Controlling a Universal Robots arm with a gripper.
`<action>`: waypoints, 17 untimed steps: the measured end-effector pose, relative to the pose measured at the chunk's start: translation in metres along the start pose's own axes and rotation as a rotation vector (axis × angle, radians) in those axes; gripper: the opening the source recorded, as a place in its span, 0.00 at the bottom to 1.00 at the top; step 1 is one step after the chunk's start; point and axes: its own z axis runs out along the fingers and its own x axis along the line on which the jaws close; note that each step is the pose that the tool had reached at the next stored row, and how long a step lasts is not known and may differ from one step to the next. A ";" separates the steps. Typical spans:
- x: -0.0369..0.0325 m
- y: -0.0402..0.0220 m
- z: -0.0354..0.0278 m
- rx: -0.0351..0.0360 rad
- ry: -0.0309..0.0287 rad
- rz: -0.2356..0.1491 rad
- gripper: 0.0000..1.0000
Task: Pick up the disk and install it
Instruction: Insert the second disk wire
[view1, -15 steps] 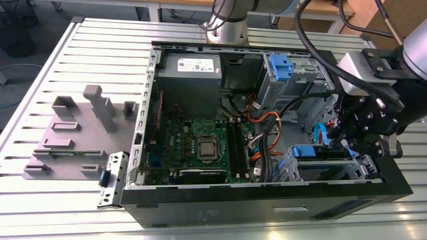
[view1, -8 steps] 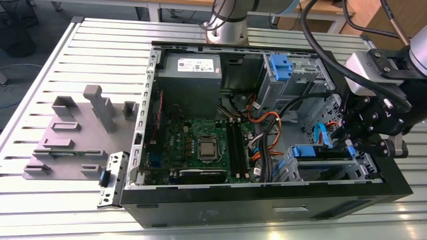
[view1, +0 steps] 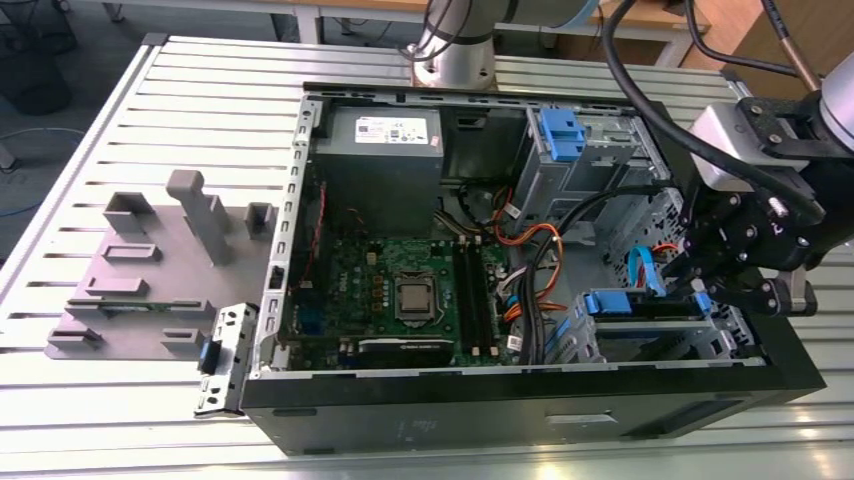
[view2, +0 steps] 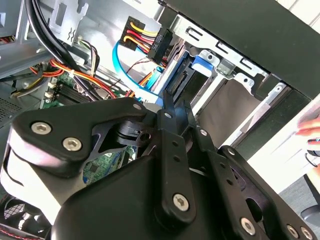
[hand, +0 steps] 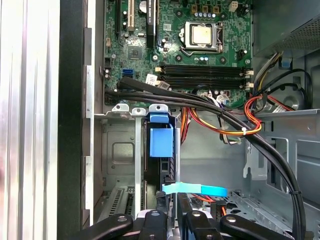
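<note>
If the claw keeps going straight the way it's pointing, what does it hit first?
Most likely the disk, standing on edge in the drive cage directly ahead of the claw. Depth is unclear; the claw may already touch it.

The arm's hand (view1: 697, 283) points downward, its fingers (view2: 171, 112) drawn close together.

A slatted metal table (view1: 107, 130) stands under bright light, wooden furniture (view1: 747, 30) behind
</note>
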 end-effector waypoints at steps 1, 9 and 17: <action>0.0000 0.0000 0.0000 -0.0013 0.0000 0.000 0.24; -0.0007 0.0002 -0.0076 -0.0031 0.0001 0.000 0.24; -0.0104 0.0002 -0.0072 -0.0031 0.0001 0.000 0.24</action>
